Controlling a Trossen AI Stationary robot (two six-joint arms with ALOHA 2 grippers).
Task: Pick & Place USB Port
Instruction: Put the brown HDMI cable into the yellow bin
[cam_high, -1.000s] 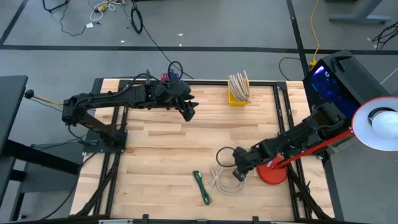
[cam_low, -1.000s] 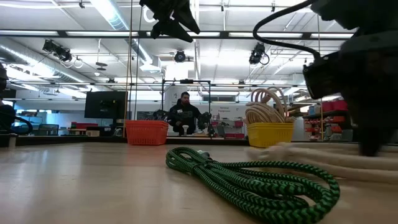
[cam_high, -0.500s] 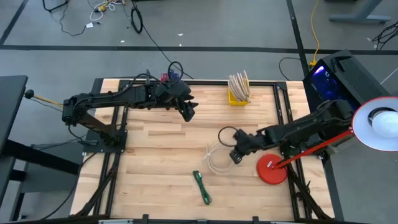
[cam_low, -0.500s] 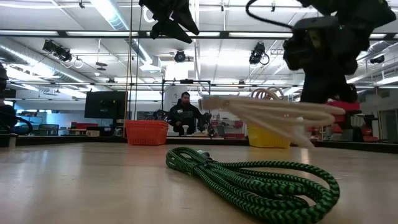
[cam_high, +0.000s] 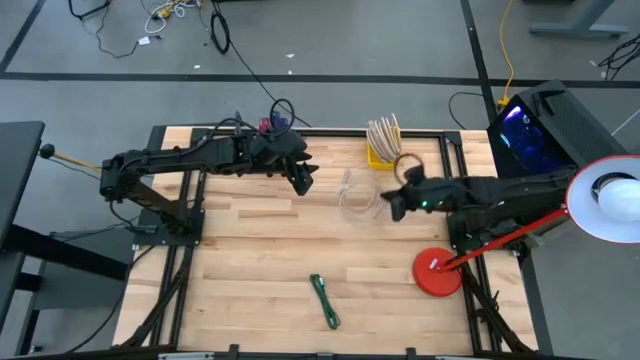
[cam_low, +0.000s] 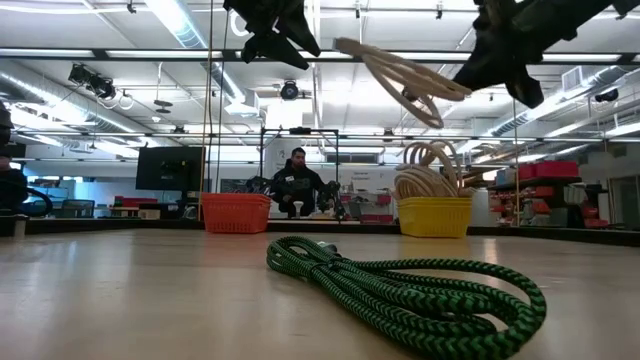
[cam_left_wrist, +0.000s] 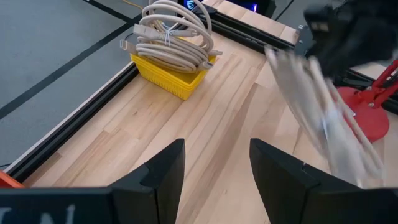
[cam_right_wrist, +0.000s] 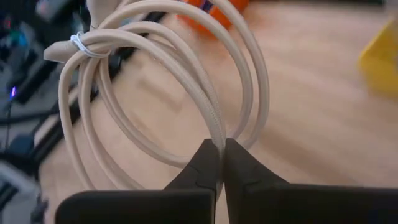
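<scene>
A beige cable coil (cam_high: 357, 195), bound with a white tie (cam_right_wrist: 78, 42), is in the air in front of my right gripper (cam_high: 392, 203), which is shut on it. It is close to the yellow bin (cam_high: 383, 152) at the far edge, which holds several more beige coils. The low view shows the coil (cam_low: 400, 75) high above the table. My left gripper (cam_high: 302, 180) is open and hovers over the far middle of the table, touching nothing. A green braided cable (cam_high: 325, 300) lies flat near the near edge. My right gripper (cam_right_wrist: 222, 155) pinches the beige coil between its two fingers at one side of the loop (cam_right_wrist: 214, 127), on a strand or two. The fingers slant down from the table's right. The coil is lifted clear and sticks out ahead of the fingers, tilted, toward the table's left.
A red lamp base (cam_high: 437, 273) stands near the right edge, with its white lamp head (cam_high: 610, 200) beyond the table. Black rails frame the table (cam_high: 250, 250). The green cable (cam_low: 400, 295) fills the low view's foreground. An orange basket (cam_low: 236, 212) and a person show far behind.
My right gripper has stayed shut on the beige coil and picked it up off the table beside the red lamp base. It has carried the coil up and toward the far edge, close to the yellow bin. The coil is now lifted clear.
</scene>
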